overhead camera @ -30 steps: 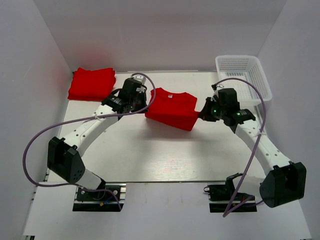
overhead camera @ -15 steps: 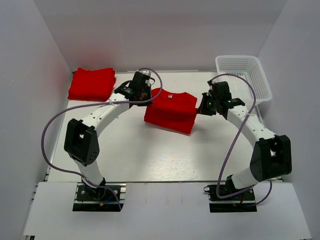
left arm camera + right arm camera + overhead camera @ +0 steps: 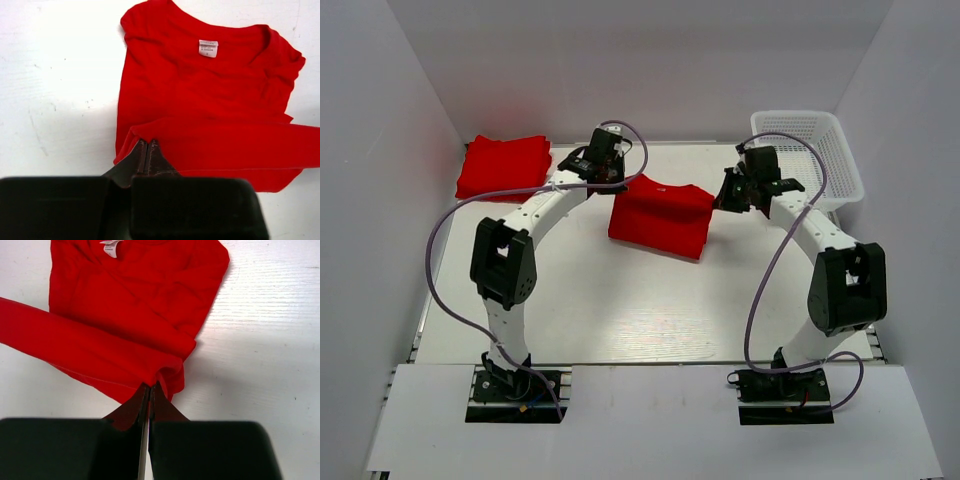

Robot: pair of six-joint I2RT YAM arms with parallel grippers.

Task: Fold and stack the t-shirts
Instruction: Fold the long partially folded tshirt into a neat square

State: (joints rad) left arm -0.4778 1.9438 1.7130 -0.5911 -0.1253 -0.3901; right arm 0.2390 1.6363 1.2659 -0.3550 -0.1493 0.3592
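A red t-shirt (image 3: 660, 215) lies partly folded on the white table, its white neck label (image 3: 208, 48) facing up. My left gripper (image 3: 617, 186) is shut on the shirt's lifted bottom hem at its left corner (image 3: 145, 142). My right gripper (image 3: 718, 203) is shut on the same hem at its right corner (image 3: 152, 385). The hem is held stretched between them above the shirt's body. A folded red t-shirt stack (image 3: 503, 167) sits at the far left.
A white mesh basket (image 3: 807, 155) stands at the far right, close behind my right arm. White walls close in the table on the left, back and right.
Both grippers have carried the shirt's hem away from the arm bases toward the collar. The shirt looks shorter front to back, and both arms are stretched out further.
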